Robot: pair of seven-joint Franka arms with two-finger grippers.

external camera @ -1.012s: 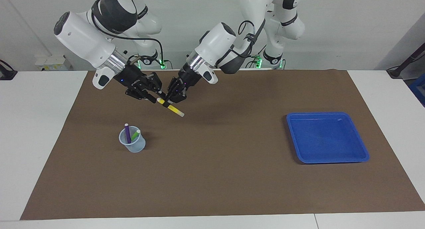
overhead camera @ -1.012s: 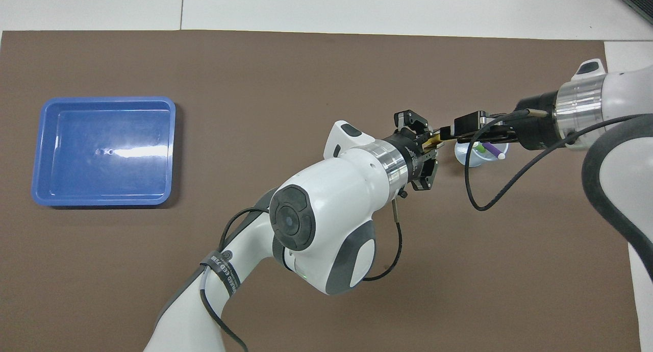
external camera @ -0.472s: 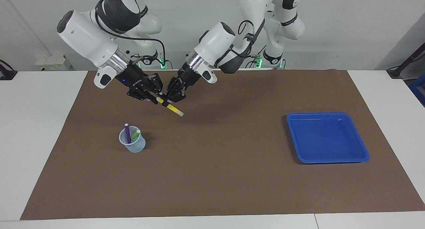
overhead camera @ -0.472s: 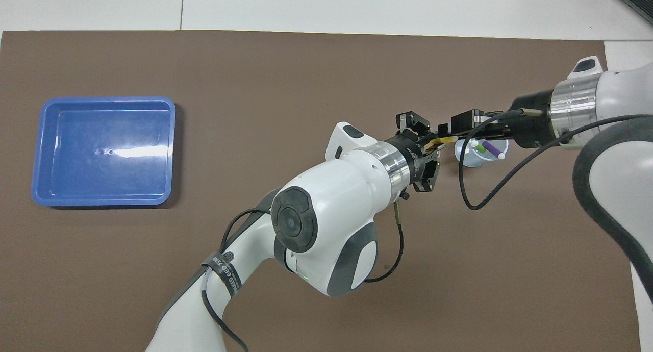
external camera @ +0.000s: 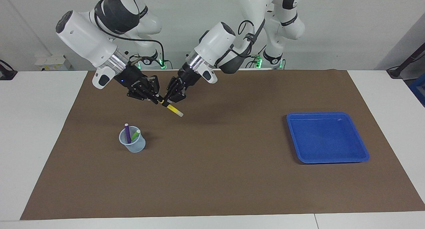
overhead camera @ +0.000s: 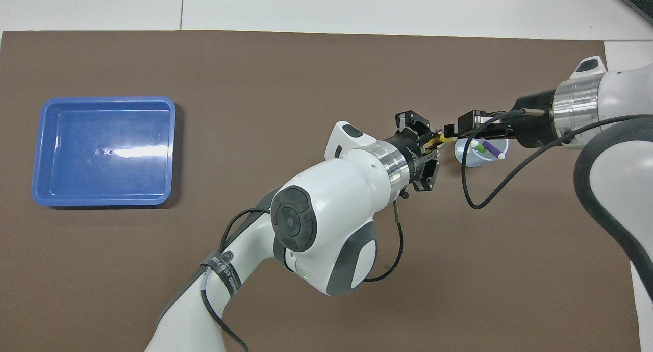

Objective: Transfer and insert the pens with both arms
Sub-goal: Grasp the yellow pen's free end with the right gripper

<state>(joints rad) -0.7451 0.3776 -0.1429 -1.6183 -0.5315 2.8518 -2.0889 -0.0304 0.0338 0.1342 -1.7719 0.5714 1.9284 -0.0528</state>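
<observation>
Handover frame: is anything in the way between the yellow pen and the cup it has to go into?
Nothing visible. The yellow pen hangs over bare mat, gripped by the left gripper and right gripper. The cup already holds the purple pen and green pen, with room left.

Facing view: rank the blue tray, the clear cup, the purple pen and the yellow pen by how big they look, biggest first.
1. Blue tray, by far the largest.
2. Clear cup.
3. Purple pen and yellow pen: not ranked. The purple one is partly sunk in the cup; the yellow one is raised off the table and partly hidden in the grippers.
</observation>
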